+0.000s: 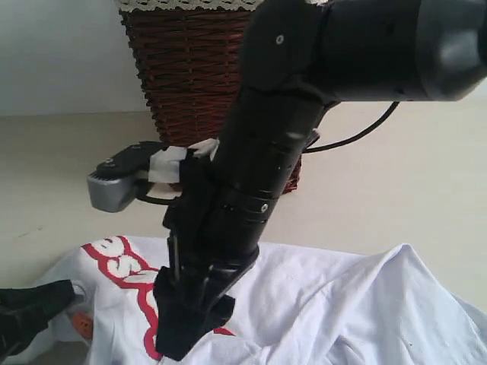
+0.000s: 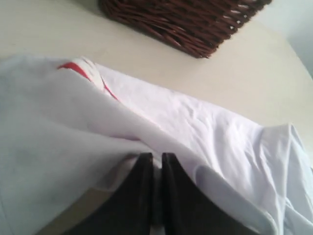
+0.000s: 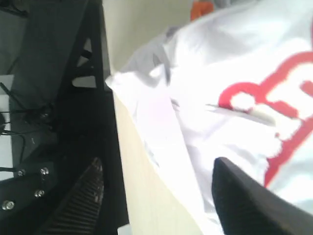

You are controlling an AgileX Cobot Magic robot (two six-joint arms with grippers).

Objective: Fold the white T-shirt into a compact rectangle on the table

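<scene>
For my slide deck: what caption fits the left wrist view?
Left claw pinching a fold of the white T-shirt on the table, wicker basket beyond.

The exterior camera is sitting low and close over the table (image 1: 46,152), facing across it toward the wicker basket (image 1: 190,68) and the wall (image 1: 61,46), with the right arm (image 1: 266,152) crossing so near the lens that it is blocking the middle. The left wrist camera is looking down along the left gripper (image 2: 156,159) from just above the white T-shirt (image 2: 205,132), taking in the same basket beyond. The right wrist camera is hovering closer still over the shirt's red lettering (image 3: 286,147) and the table's edge, and all three views are sharing that shirt.
</scene>
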